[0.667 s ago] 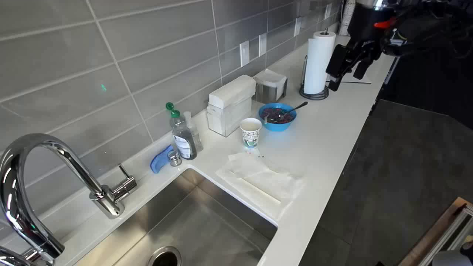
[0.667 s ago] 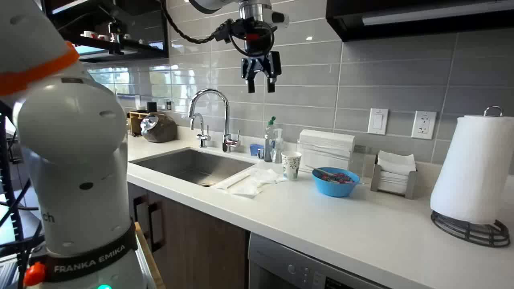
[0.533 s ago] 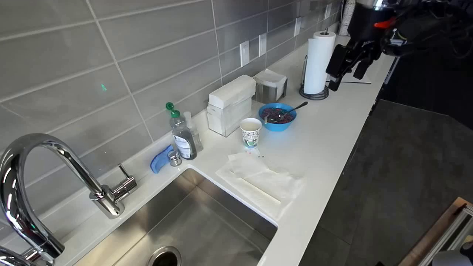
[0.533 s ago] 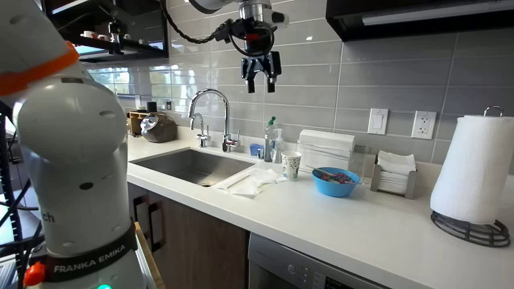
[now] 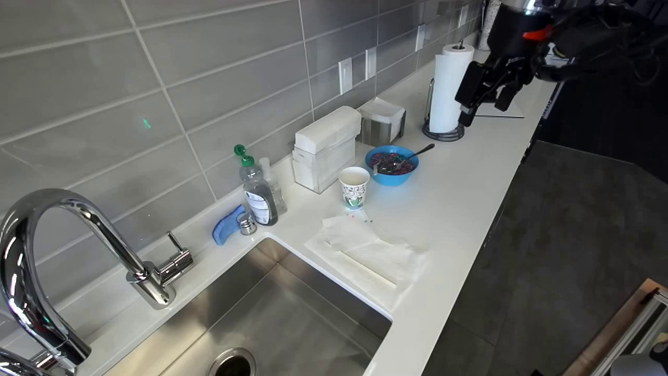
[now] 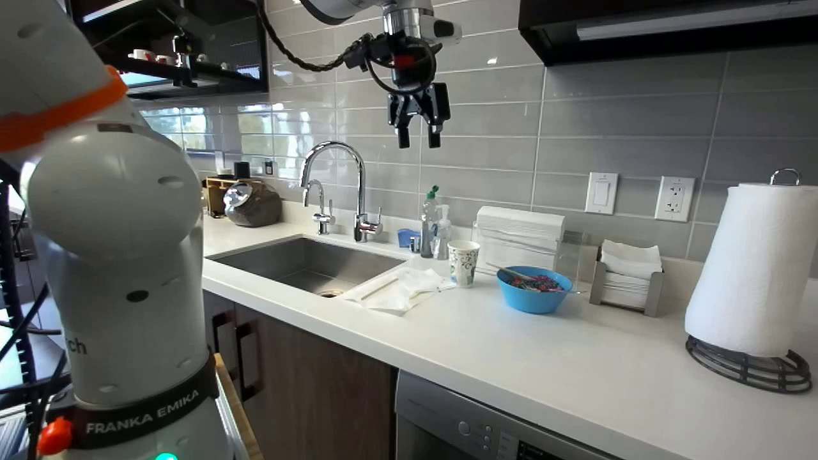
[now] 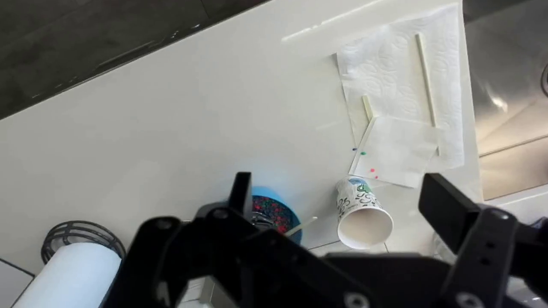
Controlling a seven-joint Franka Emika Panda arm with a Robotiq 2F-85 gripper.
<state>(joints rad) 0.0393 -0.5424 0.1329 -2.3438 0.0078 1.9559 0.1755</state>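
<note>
High over the counter (image 6: pixel 511 345), the gripper (image 6: pixel 419 140) has shifted slightly, fingers apart and holding nothing. Below, between the fingertips in the wrist view, stands the cup (image 7: pixel 358 202), the bowl (image 6: pixel 533 301) near it; both have stayed put, so nothing is grasped or displaced. Farther off are the sink (image 6: pixel 345 257) and towel roll (image 6: pixel 748 275).

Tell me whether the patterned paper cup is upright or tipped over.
Upright: in both exterior views the paper cup stands on its base near the blue bowl, its open mouth facing up.
</note>
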